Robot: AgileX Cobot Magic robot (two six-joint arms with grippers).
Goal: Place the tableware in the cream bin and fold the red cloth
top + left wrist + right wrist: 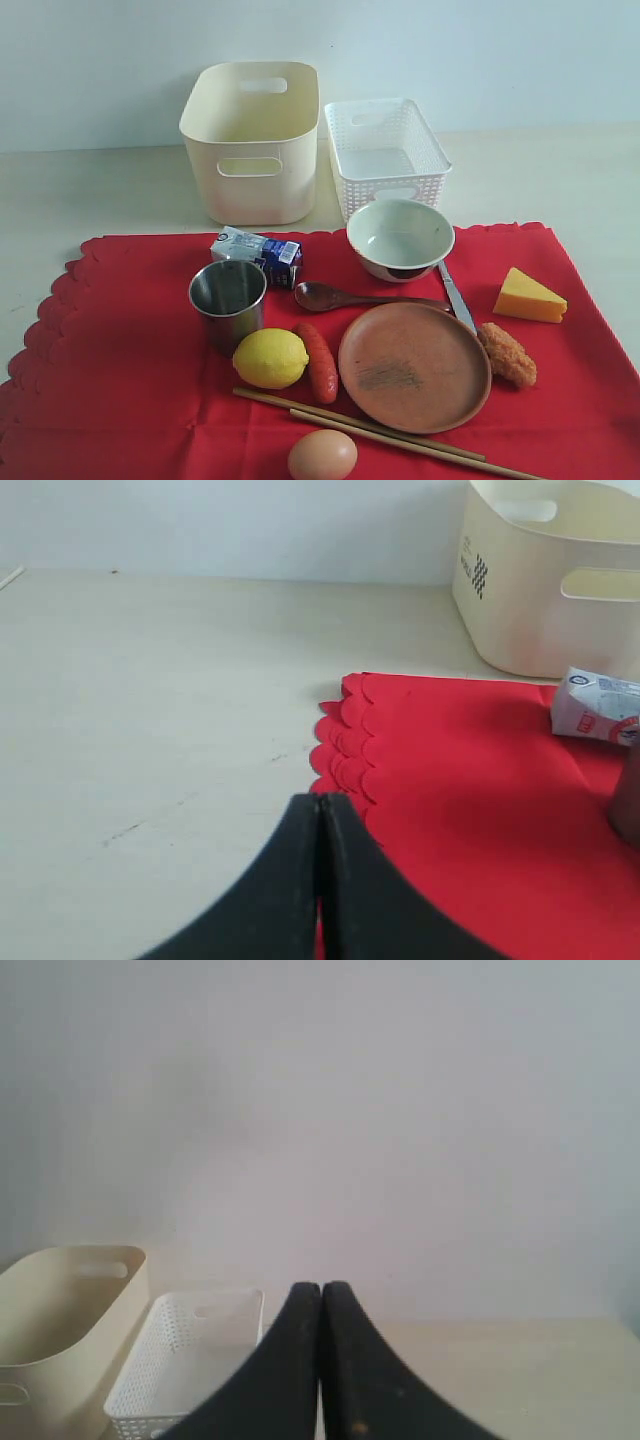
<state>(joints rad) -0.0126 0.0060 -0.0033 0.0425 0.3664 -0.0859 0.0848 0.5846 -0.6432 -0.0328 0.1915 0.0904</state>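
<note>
The red cloth (pixel 120 380) lies spread flat on the table. On it stand a steel cup (pixel 228 297), a white bowl (pixel 400 238) and a round brown plate (pixel 414 366). A dark wooden spoon (pixel 345 297), a metal knife (pixel 457 298) and long wooden chopsticks (pixel 385 434) lie there too. Behind the cloth stands the cream bin (pixel 252 142), with nothing showing inside. Neither arm shows in the exterior view. My left gripper (pixel 320 800) is shut and empty above the cloth's scalloped corner (pixel 345 740). My right gripper (pixel 321 1288) is shut and empty, facing the wall.
A white lattice basket (pixel 386 153) stands right of the cream bin. On the cloth are a blue-white carton (pixel 257 254), a lemon (pixel 270 358), a sausage (pixel 319 361), an egg (pixel 322 457), a cheese wedge (pixel 528 297) and a fried piece (pixel 507 353). Bare table (pixel 150 700) lies left of the cloth.
</note>
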